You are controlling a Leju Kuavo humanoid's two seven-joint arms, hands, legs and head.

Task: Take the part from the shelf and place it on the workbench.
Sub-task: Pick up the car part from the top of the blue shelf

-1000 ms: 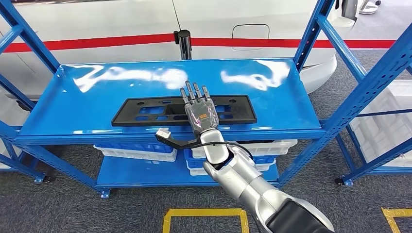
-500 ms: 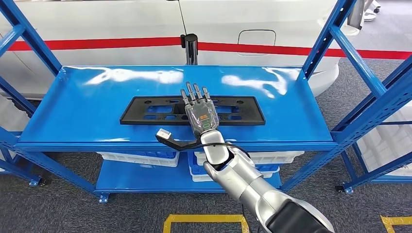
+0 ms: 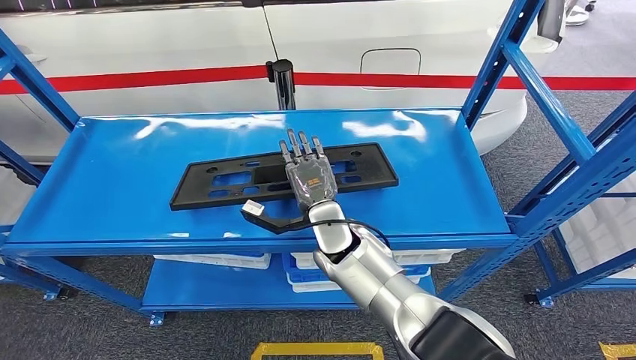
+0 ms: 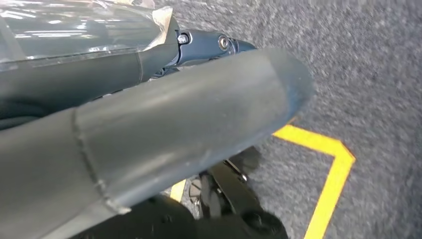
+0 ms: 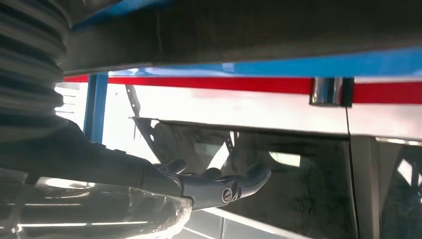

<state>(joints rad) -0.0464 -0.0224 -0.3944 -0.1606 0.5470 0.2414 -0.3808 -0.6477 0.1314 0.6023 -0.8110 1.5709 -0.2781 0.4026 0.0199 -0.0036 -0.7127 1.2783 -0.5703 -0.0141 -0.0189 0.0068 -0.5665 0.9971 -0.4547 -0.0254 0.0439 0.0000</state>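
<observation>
Palm-down, the right hand (image 3: 309, 176) spreads its fingers (image 3: 298, 146) flat above the black part (image 3: 225, 182) near the shelf (image 3: 90, 187) front edge.

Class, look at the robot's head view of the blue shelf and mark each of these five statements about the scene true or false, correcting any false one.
1. The black part lies on the top level of the blue shelf. True.
2. The right hand has its fingers spread over the part. True.
3. The part has been lifted clear of the shelf. False: it lies flat on the shelf surface.
4. The lower shelf level holds red buckets. False: white crates sit there.
5. A white car body with a red stripe stands behind the shelf. True.
</observation>
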